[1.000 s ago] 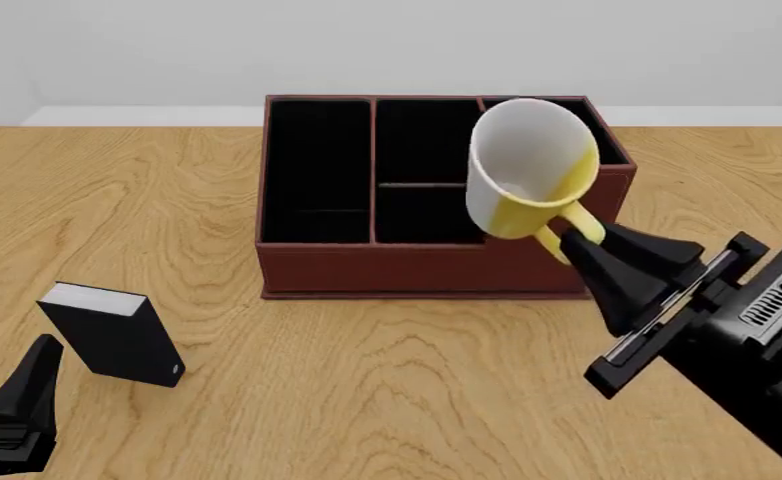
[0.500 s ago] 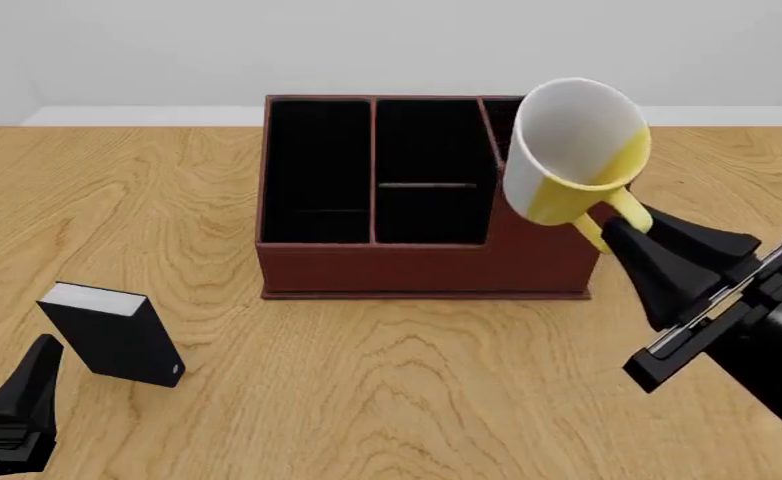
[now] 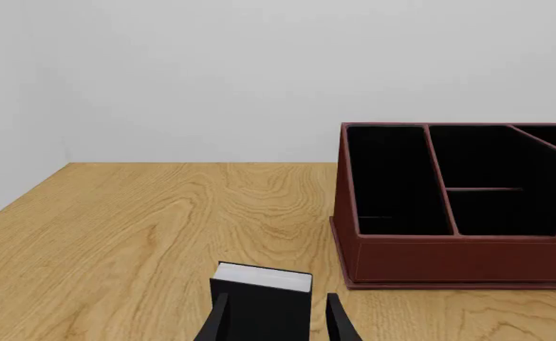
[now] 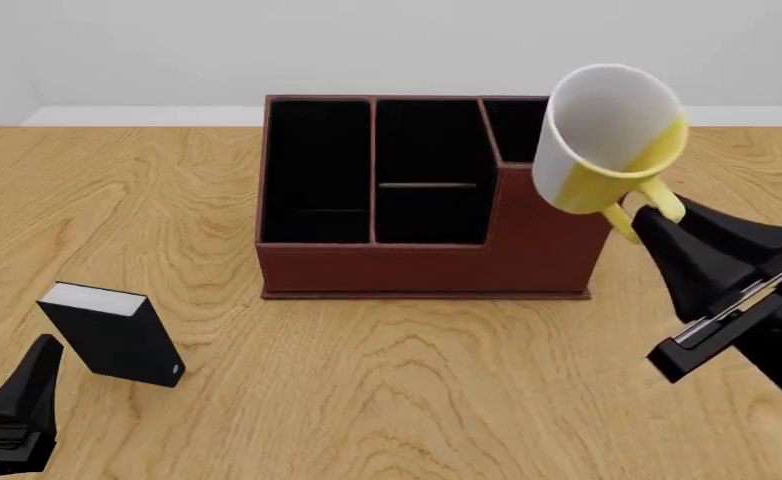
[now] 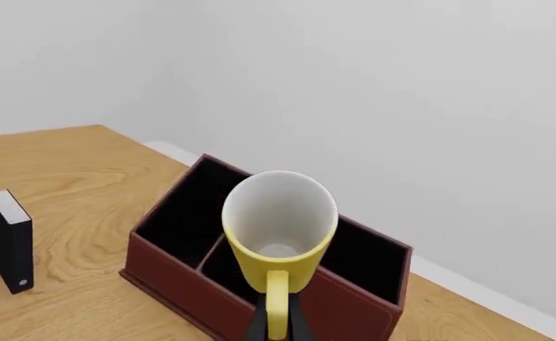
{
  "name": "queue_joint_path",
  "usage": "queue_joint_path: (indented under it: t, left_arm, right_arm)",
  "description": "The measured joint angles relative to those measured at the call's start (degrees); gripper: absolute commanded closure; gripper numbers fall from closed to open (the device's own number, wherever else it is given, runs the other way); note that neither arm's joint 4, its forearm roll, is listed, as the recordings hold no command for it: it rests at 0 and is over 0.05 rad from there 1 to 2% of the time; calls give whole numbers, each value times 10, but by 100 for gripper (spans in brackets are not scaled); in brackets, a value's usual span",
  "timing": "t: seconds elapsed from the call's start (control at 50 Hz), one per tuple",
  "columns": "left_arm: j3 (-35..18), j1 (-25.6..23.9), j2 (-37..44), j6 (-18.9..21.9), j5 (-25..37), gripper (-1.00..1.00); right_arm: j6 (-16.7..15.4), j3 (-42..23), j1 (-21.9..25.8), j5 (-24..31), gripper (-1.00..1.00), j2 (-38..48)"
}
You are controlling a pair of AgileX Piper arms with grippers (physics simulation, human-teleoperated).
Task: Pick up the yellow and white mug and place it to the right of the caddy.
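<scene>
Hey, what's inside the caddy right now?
The caddy shows only black lining in its left and middle compartments, with a low divider crossing the middle one. The mug, held up by the right gripper, covers part of the right compartment, so that part is unseen.

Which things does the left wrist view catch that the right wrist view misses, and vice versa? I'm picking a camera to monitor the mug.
Only the left wrist view shows the left gripper, its jaws spread on either side of the small black box. Only the right wrist view shows the yellow and white mug, held by its handle in the right gripper. Both show the caddy, the box and the wooden table.
</scene>
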Motion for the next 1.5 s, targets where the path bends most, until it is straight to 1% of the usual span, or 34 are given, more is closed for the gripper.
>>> queue_joint_path:
  t: [0.82, 1.5]
  left_arm:
    - [0, 0, 0, 0, 0, -100]
    - [0, 0, 0, 0, 0, -100]
  right_arm:
    - [-4, 2, -59, 25, 100, -32]
    - [9, 18, -120, 33, 100, -54]
